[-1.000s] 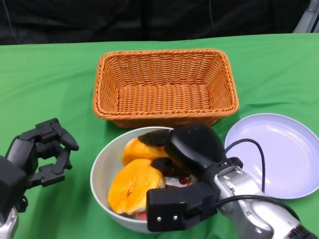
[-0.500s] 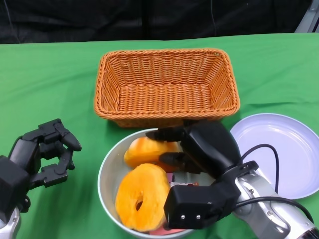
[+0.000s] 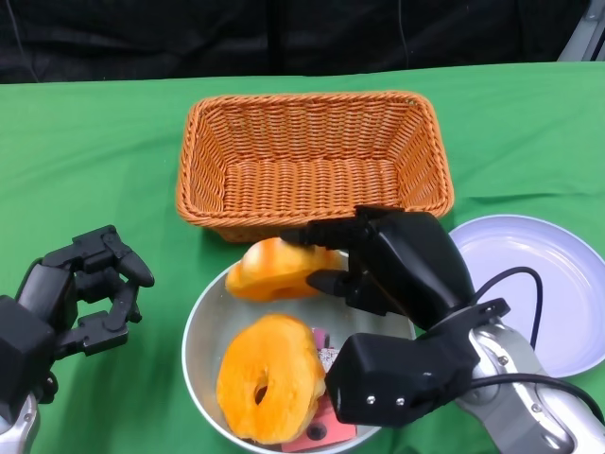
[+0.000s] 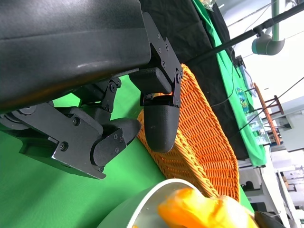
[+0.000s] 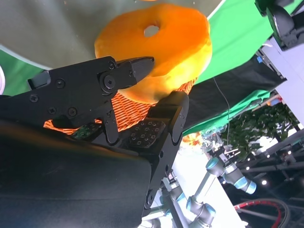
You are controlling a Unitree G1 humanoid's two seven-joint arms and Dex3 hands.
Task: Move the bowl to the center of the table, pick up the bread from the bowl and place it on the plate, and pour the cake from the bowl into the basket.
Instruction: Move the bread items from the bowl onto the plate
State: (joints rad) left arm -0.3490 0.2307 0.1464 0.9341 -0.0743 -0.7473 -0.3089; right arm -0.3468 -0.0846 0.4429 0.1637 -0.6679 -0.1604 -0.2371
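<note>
Bread lifted, plate next

The bread point(image 3: 277, 268), at frame centre, sits pinched in the right robot hand point(image 3: 378, 270) above the bowl point(image 3: 203, 326) rim. I judge the next move a carry rightward to the plate point(image 3: 539, 284). A second orange piece lies in the bowl; the basket point(image 3: 312, 161) holds nothing. The left robot hand point(image 3: 80, 293), lower left, curls loosely, holding nothing
</note>
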